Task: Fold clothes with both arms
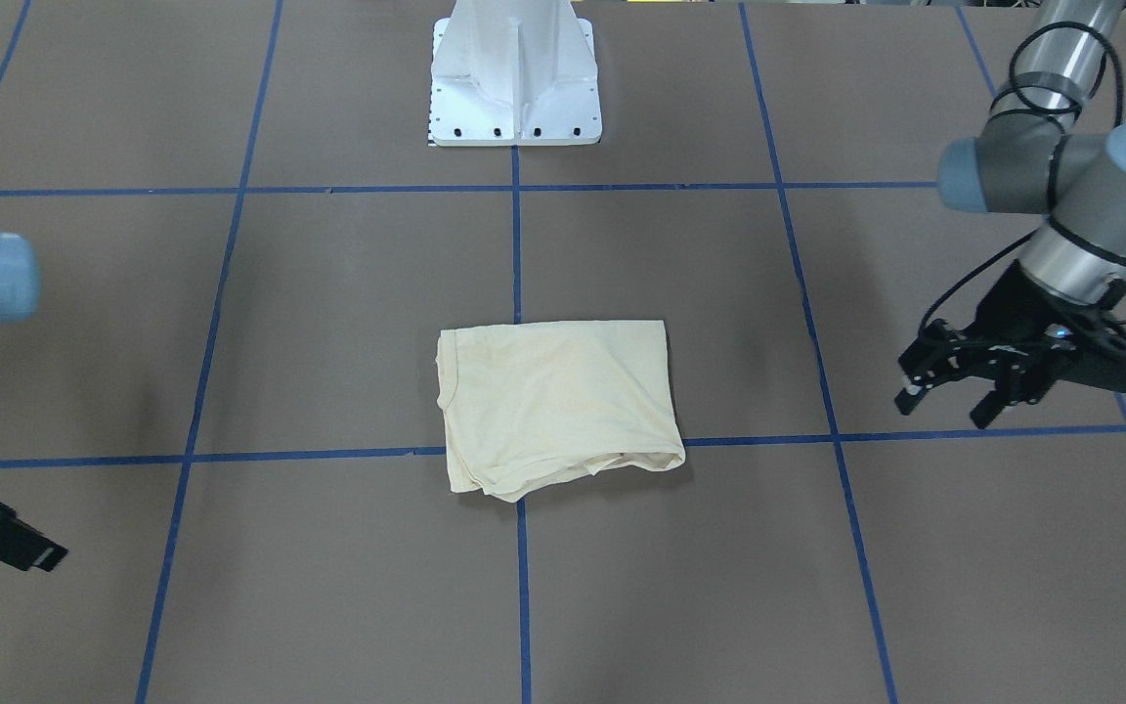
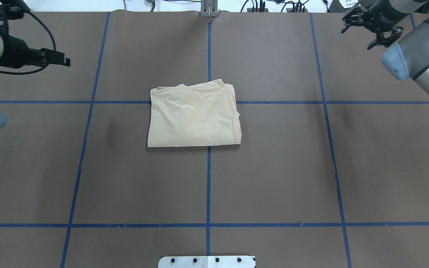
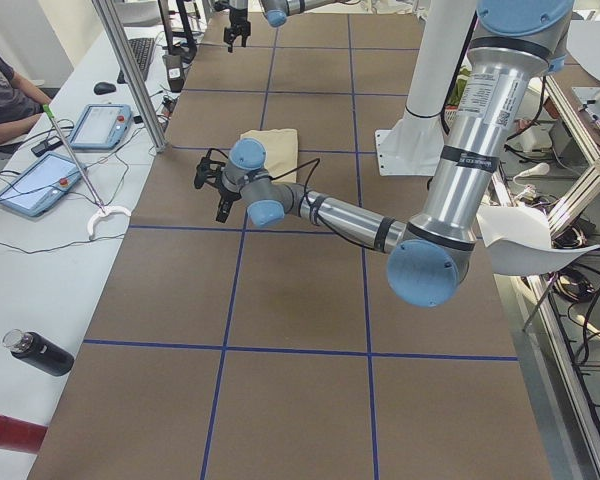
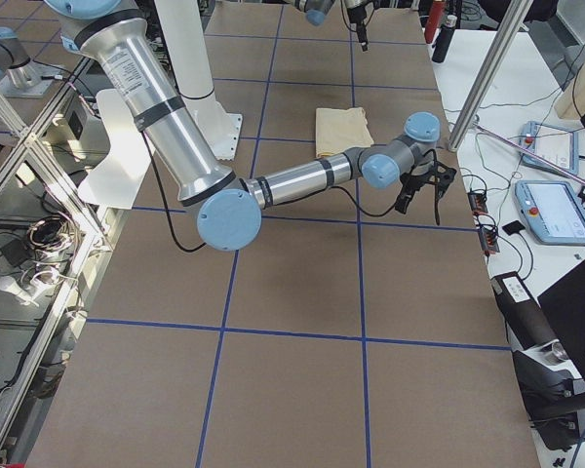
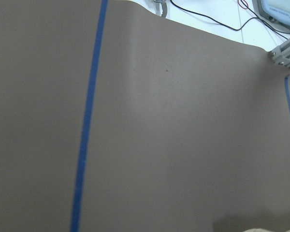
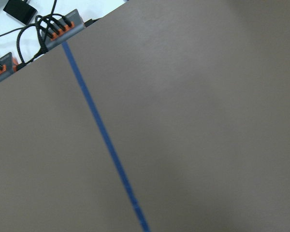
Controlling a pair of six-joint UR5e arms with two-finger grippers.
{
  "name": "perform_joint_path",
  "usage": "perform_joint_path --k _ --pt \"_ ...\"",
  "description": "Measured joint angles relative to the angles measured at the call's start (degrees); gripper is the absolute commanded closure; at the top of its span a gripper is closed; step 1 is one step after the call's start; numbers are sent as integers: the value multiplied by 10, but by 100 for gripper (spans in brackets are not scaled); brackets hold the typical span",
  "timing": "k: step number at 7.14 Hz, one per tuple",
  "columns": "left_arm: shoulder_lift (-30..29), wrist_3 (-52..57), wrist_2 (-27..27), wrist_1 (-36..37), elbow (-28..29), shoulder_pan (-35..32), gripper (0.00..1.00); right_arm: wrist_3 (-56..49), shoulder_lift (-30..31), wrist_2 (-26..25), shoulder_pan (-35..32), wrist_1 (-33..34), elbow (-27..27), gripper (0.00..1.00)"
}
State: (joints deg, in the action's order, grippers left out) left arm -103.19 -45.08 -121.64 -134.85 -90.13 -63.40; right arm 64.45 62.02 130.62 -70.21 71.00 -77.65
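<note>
1. One pale cream-yellow shirt lies flat near the middle of the brown table. It is folded into a rough rectangle with a plain side up, and it sits across the crossing of two blue tape lines.
2. We see the left gripper held above the table, well off to one side of the shirt. Its fingers are spread apart with nothing between them.
3. We find the right gripper toward the far corner on the opposite side, also well apart from the shirt. Its fingers are parted and empty.
4. Both wrist views give us mostly the brown surface and blue tape, and both also show cables at the table's edge.
5. We note the white pedestal base standing on the central tape line, apart from the shirt.
</note>
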Motion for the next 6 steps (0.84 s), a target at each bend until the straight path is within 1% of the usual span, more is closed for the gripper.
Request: perform_joint_path --k 2,3,4,5,6 --pt "57 219 -46 25 -4 -93 0 -241 68 39 -79 41 -23 0" --pt "77 306 -63 49 -6 -136 0 -358 91 45 -110 77 -28 0" --pt "94 386 -78 86 -9 -180 0 -482 112 38 -137 127 -38 0" --pt "105 433 -85 132 -19 -213 0 -580 125 24 -159 175 -46 0" --pt "119 461 -88 179 -36 -235 0 -641 132 14 -174 217 -54 0"
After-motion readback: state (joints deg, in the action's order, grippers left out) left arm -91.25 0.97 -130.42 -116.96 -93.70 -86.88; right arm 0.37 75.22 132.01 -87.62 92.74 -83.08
